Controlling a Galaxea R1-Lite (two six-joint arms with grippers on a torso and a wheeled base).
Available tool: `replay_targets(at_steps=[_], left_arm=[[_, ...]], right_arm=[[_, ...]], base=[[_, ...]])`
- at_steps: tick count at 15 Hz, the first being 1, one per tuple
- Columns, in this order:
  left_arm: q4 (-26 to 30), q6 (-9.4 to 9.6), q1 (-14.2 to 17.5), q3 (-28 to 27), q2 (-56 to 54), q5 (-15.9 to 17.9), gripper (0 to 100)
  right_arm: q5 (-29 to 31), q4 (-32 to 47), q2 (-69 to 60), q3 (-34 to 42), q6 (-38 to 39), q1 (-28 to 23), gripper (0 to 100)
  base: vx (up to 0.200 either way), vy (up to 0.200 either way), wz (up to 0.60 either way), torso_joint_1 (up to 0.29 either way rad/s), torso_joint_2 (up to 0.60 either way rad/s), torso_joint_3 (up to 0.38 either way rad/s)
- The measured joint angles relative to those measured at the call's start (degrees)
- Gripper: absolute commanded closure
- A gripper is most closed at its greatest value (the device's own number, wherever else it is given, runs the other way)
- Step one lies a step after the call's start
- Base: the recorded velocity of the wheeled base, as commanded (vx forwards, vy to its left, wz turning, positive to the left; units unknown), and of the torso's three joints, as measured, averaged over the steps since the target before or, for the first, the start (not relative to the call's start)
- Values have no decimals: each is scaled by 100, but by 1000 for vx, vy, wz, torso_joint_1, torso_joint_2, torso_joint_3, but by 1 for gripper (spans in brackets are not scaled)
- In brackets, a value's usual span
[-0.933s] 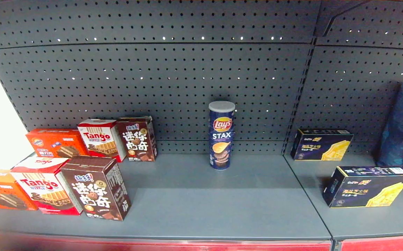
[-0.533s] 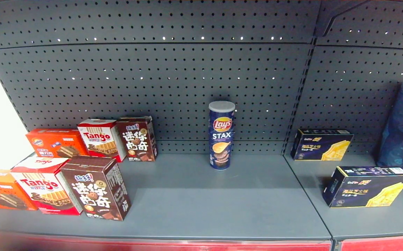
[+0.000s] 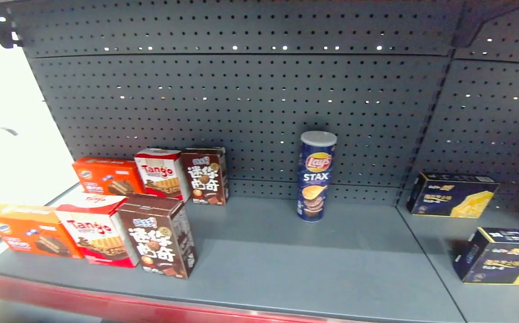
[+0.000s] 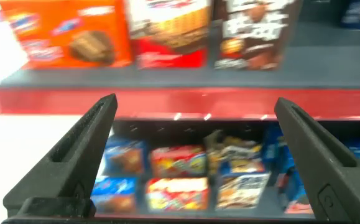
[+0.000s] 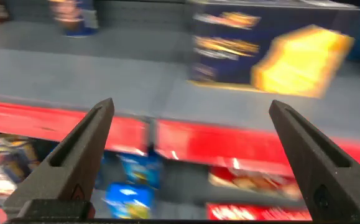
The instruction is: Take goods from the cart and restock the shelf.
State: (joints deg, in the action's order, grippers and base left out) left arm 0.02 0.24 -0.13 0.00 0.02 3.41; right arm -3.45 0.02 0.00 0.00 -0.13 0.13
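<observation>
can (image 3: 316,177): one, blue, grey lid
boxes: two orange boxes (image 3: 32,229), two red boxes (image 3: 95,233), two brown boxes (image 3: 160,235), two navy boxes (image 3: 454,195)
left end effector (image 4: 195,102): spread, empty
right end effector (image 5: 190,104): spread, empty

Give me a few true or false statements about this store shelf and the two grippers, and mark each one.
1. The chip can stands upright on the shelf. True.
2. The left gripper holds a box. False: it is open with nothing between its fingers.
3. A brown box stands in the front row beside a red and white box. True.
4. The front orange box stands right of the chip can. False: it is far to the can's left, at the end of the shelf.
5. The right gripper is open and empty. True.
</observation>
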Motion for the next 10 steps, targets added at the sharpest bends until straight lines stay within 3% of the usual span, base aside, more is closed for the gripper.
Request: replay_targets(at_steps=[10], left_arm=[[-2, 2, 2, 0, 0, 2, 0]], right_arm=[[4, 5, 0, 0, -2, 2, 0]], base=[[0, 0, 600, 2, 2, 2]])
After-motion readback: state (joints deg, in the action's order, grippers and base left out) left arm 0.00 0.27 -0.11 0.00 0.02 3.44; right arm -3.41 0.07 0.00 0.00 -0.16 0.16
